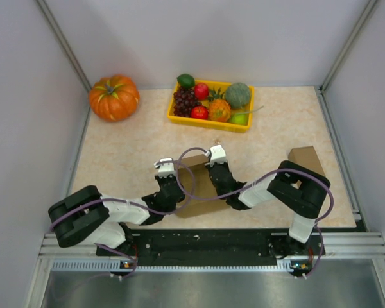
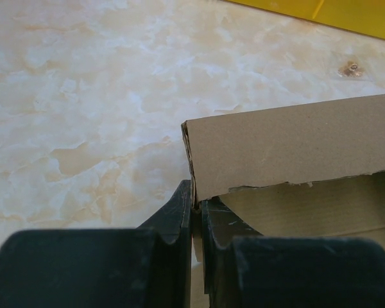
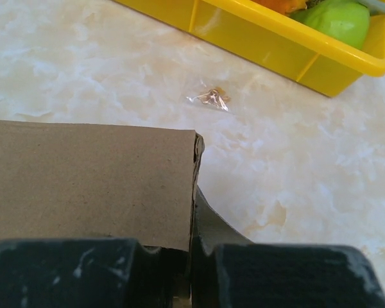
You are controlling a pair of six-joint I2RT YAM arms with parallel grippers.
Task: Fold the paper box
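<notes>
Near-centre on the beige marbled desk (image 1: 115,154), the brown corrugated cardboard box (image 2: 295,147) looks light, easily creased, so the left end effector (image 2: 196,205) and right end effector (image 3: 194,212) sensibly pinch its opposite wall edges.

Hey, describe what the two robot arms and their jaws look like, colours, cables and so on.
The left arm and the right arm are both built from white links joined by chunky black housings. A lavender cable loops along each arm. Each wrist carries a small white block. The jaws are matte black, with pale scuffs.
</notes>
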